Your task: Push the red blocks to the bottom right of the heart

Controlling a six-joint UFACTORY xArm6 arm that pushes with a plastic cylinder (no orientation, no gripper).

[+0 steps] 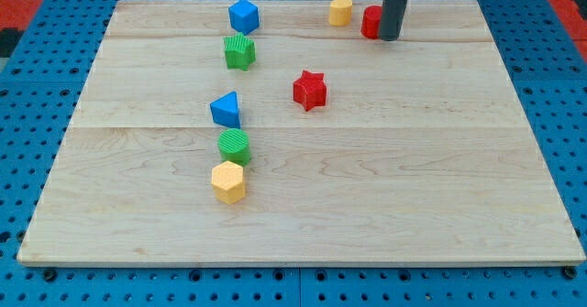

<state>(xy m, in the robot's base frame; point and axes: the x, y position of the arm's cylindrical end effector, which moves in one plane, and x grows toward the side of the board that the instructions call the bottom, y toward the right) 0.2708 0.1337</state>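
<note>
A red star block (310,90) lies near the board's middle, toward the view's top. A second red block (371,22), its shape partly hidden, sits near the top edge. My tip (390,38) stands right against that red block's right side and covers part of it. A yellow heart-like block (341,9) sits just left of that red block at the view's top.
A blue cube (243,16) and a green block (239,51) sit at the upper left. A blue triangle (226,110), a green round block (234,146) and a yellow hexagon (228,181) form a column left of centre. The wooden board (440,197) lies on blue pegboard.
</note>
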